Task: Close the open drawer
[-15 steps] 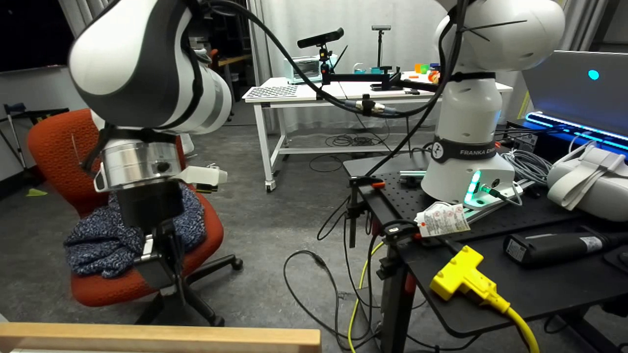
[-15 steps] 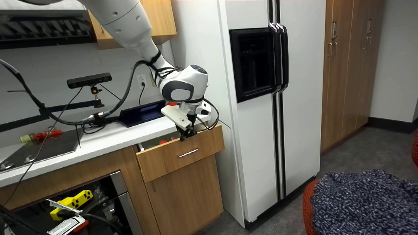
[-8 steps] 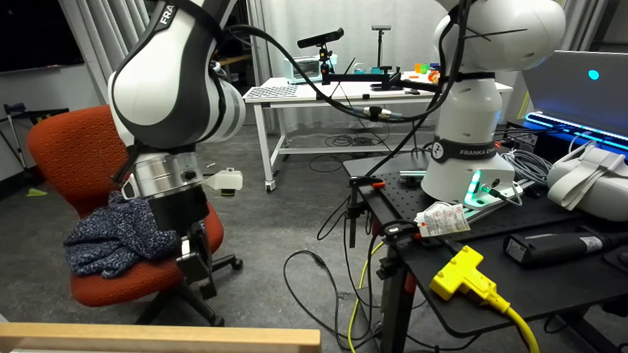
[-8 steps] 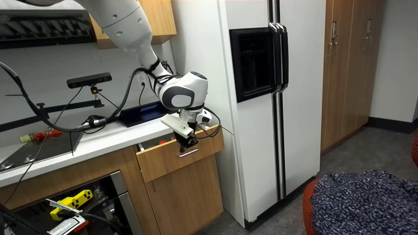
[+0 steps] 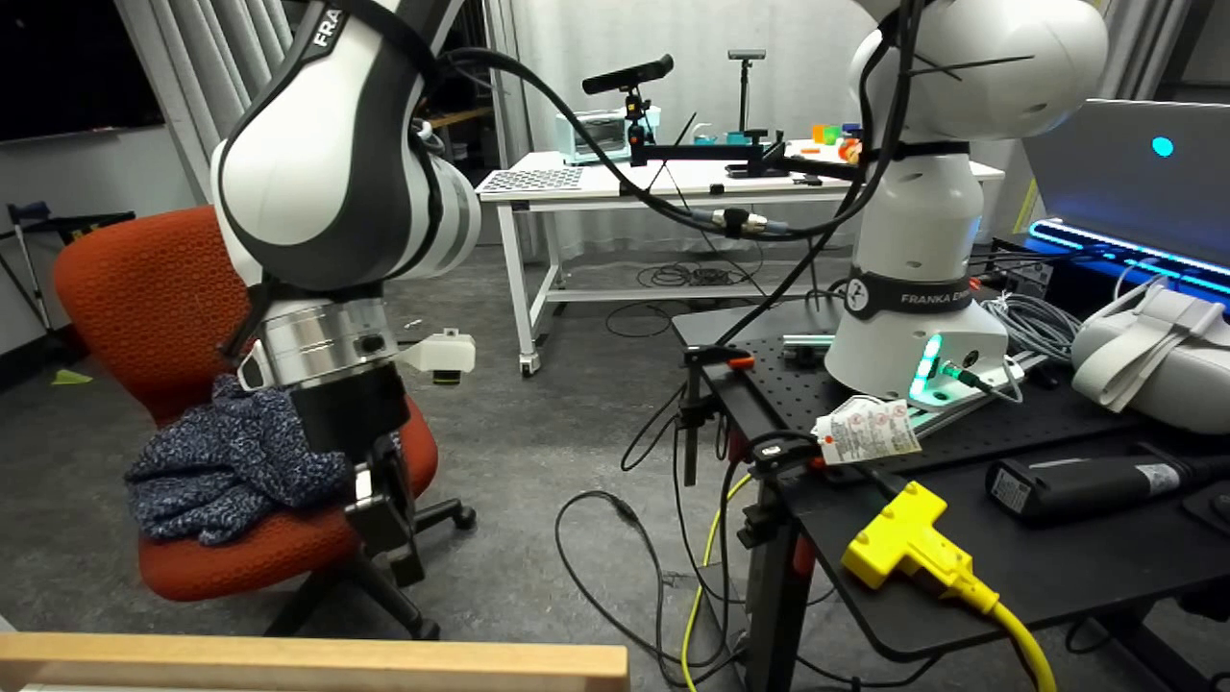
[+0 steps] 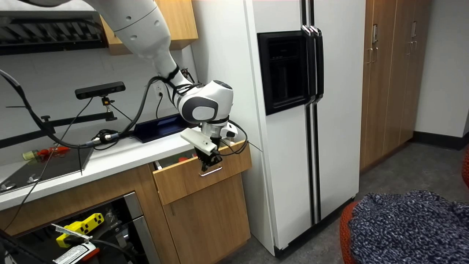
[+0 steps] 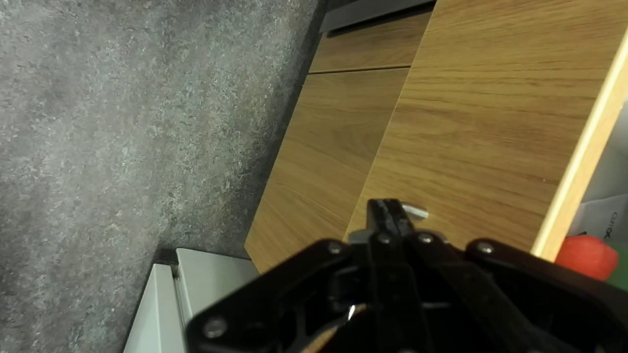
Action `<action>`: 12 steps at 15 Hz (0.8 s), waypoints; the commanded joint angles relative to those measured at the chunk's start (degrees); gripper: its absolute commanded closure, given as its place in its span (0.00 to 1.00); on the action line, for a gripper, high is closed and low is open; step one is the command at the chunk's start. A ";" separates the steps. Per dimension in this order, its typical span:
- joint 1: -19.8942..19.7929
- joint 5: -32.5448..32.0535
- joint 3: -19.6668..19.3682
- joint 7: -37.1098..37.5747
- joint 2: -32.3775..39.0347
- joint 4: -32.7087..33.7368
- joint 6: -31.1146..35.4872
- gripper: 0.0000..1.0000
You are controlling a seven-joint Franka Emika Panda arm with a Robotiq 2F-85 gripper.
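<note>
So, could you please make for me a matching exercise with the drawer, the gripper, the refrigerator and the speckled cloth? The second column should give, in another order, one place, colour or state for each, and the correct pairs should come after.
Things:
1. drawer
2. gripper
3. refrigerator
4. speckled cloth

Places, colours, states:
A. lying on the orange-red chair
B. wooden-fronted and partly open
C. tall and white
D. shut

Right pairs: 1-B, 2-D, 3-C, 4-A.
</note>
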 commanded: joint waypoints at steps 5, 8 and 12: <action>0.22 -0.80 1.30 -1.74 4.24 4.81 -0.89 1.00; 0.06 -0.84 2.51 -2.92 7.06 7.91 -1.42 1.00; -0.06 -1.07 3.95 -4.35 10.66 11.96 -2.17 1.00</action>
